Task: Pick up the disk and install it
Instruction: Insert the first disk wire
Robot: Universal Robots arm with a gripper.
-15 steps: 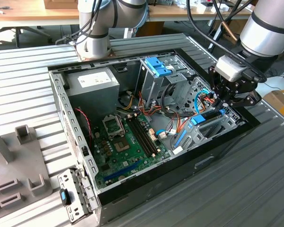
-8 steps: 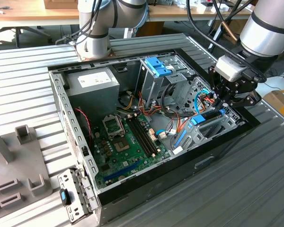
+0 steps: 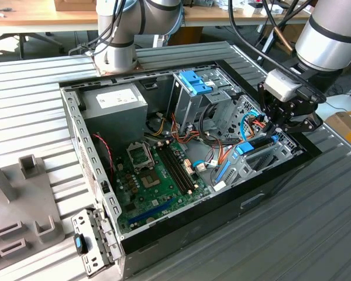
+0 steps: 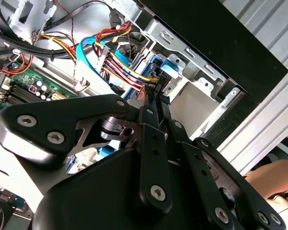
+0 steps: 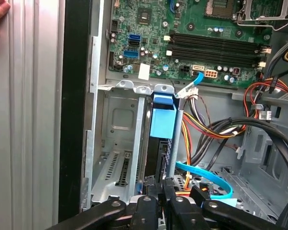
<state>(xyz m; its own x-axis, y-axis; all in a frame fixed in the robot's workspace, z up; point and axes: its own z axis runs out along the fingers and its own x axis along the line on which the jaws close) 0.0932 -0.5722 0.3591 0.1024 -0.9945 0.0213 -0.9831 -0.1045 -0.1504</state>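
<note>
Ribbed metal desk (image 3: 35, 93) is carrying one open computer case (image 3: 70, 123). Item: the disk (image 5: 162, 122), standing on edge inside the case and sitting in the drive cage (image 5: 117, 110) next to the case's side wall. Tool (image 5: 163, 186) is at the disk's near edge. Risks, as judged: a tilted carrier could end up jamming against the cage rails, and the cables (image 5: 206, 132) lying just beside the disk could be snagging it.
</note>
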